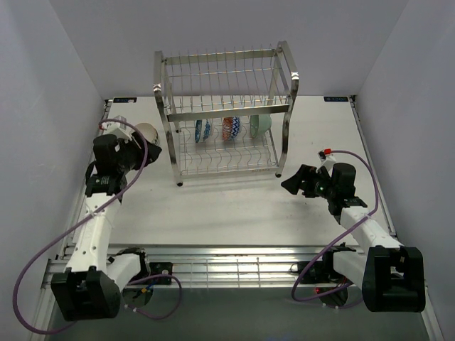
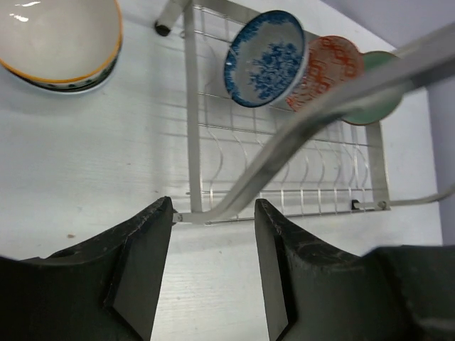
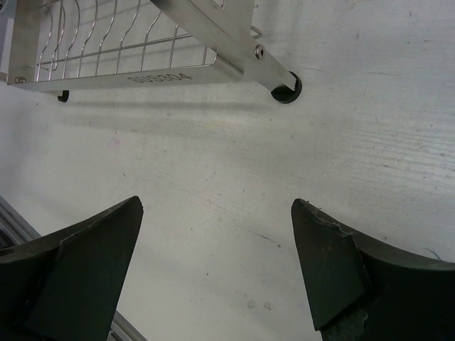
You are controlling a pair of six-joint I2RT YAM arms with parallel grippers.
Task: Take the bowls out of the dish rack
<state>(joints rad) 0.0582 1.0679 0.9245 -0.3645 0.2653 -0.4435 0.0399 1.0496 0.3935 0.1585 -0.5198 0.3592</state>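
The blue-and-white bowl (image 2: 266, 60), the red-patterned bowl (image 2: 334, 60) and the mint green bowl (image 2: 368, 111) stand on edge in a row on the lower tier of the dish rack (image 1: 227, 112). Each overlaps the next, and in the left wrist view a blurred chrome post crosses the green one and hides most of it. From above, all three show below the upper tier's front bar, so their patterns can be read. Left of the rack, an orange-rimmed bowl (image 2: 57, 35) sits on the desk (image 1: 234, 213), cut off by the frame's top and left edges. A darker rim shows under it, and how many bowls are stacked there cannot be told. In the top view the left arm covers part of it. The left fingers (image 2: 142, 241) stand apart near the rack's left front corner and hold nothing. The right fingers (image 3: 92, 249) are spread wide and empty above bare desk, just off the rack's right front foot (image 3: 286, 91). The desk is white and faintly scuffed, and pale grey walls (image 1: 71, 57) close it in on three sides. A metal rail (image 1: 213, 270) runs along the edge farthest from the rack.
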